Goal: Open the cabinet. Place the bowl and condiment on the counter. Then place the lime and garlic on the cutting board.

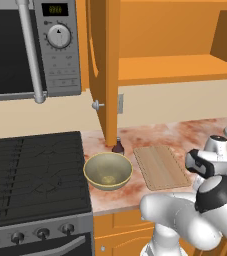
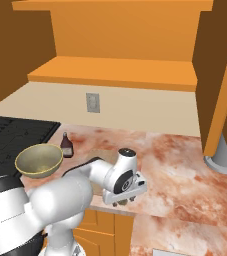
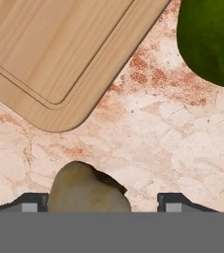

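Gripper (image 3: 98, 205) poised low over the counter (image 3: 163, 148), jaws apart around the garlic (image 3: 86, 190) just off the cutting board (image 3: 54, 54) corner; lime (image 3: 209, 42) nearby.
From the left base view, the bowl (image 1: 108, 170) sits beside the board, the condiment (image 1: 117, 146) behind it, under the open cabinet (image 1: 104, 65).

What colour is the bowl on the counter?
Glossy olive-beige; the bowl shows best in the left base view.

Tan cutting board (image 3: 59, 54), green lime (image 3: 209, 42), marbled reddish-cream counter (image 3: 168, 143)
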Robot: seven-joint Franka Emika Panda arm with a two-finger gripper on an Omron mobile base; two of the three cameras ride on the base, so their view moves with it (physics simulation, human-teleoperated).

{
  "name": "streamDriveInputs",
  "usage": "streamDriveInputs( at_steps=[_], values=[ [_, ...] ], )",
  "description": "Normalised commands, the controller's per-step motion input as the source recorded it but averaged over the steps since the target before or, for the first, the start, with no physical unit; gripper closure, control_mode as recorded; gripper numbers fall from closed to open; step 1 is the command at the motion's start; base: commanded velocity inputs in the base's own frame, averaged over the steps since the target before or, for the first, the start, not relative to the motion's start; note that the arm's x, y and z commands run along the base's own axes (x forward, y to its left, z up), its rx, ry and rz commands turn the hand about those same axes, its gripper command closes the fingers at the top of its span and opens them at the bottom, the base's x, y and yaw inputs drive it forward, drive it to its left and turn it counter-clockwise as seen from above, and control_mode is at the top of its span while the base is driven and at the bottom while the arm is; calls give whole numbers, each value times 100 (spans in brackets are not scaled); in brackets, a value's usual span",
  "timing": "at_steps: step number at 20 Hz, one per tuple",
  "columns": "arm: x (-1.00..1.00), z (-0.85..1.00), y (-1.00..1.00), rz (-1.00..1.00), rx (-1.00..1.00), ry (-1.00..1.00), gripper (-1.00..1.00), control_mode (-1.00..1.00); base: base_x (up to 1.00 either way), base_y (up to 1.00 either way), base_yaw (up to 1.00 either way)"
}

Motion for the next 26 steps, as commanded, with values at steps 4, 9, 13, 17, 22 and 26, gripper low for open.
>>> streamDriveInputs(
  at_steps=[4,9,13,17,22,26],
  values=[
    [1,-13,0,0,0,0,100,-100,0,0,0],
    [0,-15,-1,0,0,0,100,-100,0,0,0],
    [-6,-9,-8,0,0,0,100,-100,0,0,0],
    [-16,16,-1,0,3,0,100,-100,0,0,0],
    [-31,68,0,0,7,0,100,-100,0,0,0],
    [-23,96,0,0,8,1,100,-100,0,0,0]
  ],
)
